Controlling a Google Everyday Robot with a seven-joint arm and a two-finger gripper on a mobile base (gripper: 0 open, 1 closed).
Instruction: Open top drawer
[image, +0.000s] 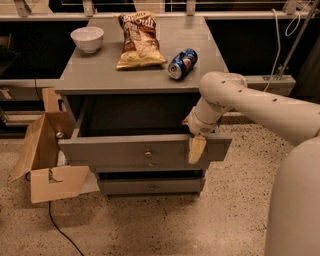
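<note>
The top drawer (115, 151) of the grey cabinet (100, 75) stands pulled out, its dark inside showing under the cabinet top. Its flat front panel has a small round metal knob (148, 154) at centre. My gripper (196, 149) is at the right end of that front panel, reaching down over its top edge, with my white arm (250, 105) coming in from the right. A narrower drawer front (150, 186) with a like knob sits shut below.
On the cabinet top lie a white bowl (87, 38), a chip bag (140, 40) and a blue soda can (182, 63) on its side. An open cardboard box (47, 155) stands at the left of the cabinet. A cable (60, 230) runs over the floor.
</note>
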